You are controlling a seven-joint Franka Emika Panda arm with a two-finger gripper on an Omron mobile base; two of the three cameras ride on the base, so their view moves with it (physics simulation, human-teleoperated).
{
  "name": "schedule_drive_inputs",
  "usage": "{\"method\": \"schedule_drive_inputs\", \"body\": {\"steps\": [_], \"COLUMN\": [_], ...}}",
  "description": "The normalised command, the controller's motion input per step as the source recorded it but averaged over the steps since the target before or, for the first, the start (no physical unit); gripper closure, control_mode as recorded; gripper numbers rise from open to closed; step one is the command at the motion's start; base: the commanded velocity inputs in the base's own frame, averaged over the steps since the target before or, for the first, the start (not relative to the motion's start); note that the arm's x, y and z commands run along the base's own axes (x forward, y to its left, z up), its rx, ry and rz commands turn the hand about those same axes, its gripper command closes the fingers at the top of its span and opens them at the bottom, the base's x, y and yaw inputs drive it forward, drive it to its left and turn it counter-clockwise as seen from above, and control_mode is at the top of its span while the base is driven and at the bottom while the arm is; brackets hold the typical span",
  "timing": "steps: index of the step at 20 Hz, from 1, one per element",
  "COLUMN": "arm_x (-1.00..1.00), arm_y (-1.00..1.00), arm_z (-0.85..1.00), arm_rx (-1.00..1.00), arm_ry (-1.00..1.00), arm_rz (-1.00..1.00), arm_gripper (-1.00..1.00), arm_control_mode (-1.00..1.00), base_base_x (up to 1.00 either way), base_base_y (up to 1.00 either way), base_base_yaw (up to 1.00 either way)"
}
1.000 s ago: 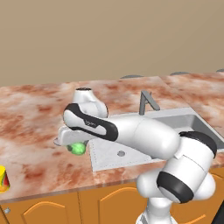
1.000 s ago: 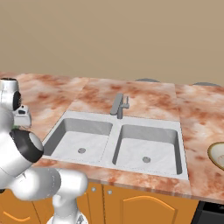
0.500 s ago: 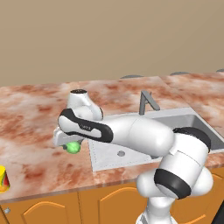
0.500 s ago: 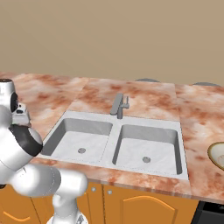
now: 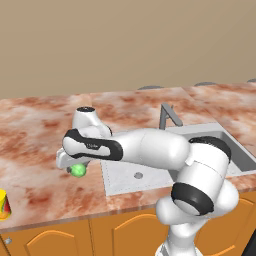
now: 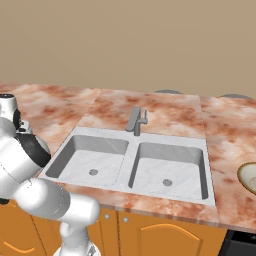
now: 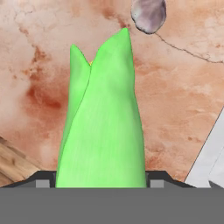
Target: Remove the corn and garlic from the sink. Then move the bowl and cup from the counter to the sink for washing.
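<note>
The corn (image 7: 103, 118), a bright green husked cob, stands clamped between the two fingers of the claw (image 7: 101, 177), its pointed tip directed away from the hand; from the left base view the corn (image 5: 77, 170) appears as a small green end below the claw (image 5: 75, 167), held over the marbled pink tabletop (image 5: 40, 145) just left of the sink (image 5: 150, 172) and clear of its basin. No brand, label or writing can be read on any object. The garlic (image 7: 149, 15), a greyish-pink bulb, lies on the tabletop just beyond the tip of the corn in the hand view, apart from it. A pale corner of the sink rim shows at the lower right of the hand view, and a strip of wood grain at its lower left. The sink (image 6: 132, 165), a light grey double basin with round drains and an angular grey tap (image 6: 136, 120), sits behind the arm. The cup (image 5: 4, 205), yellow with red and green marks, stands at the far left front edge of the tabletop, well apart from the claw. The bowl (image 6: 248, 176), pale beige, rests on the tabletop right of the sink, cut by the picture's edge.
</note>
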Motion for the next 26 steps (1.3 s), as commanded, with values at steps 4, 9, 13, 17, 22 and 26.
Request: {"method": "schedule_drive_inputs", "body": {"steps": [4, 9, 13, 17, 22, 26], "arm_x": [0.19, 0.19, 0.18, 0.20, 0.16, 0.12], "arm_y": [0.17, 0.10, 0.07, 0.11, 0.12, 0.11], "arm_z": [-0.15, -0.13, -0.18, -0.18, -0.19, -0.20], "arm_rx": [0.00, 0.00, 0.00, 0.00, 0.00, -0.03], "arm_ry": [-0.04, -0.01, 0.00, 0.00, 0.00, 0.00], "arm_rz": [-0.01, -0.04, -0.04, -0.04, -0.01, 0.00], "arm_gripper": [1.00, 1.00, 1.00, 1.00, 1.00, 1.00], "arm_control_mode": [-1.00, -1.00, -1.00, -1.00, -1.00, -1.00], "base_base_x": [0.00, 0.00, 0.00, 0.00, 0.00, 0.00], "base_base_y": [0.00, 0.00, 0.00, 0.00, 0.00, 0.00], "base_base_yaw": [0.00, 0.00, 0.00, 0.00, 0.00, 0.00]}}
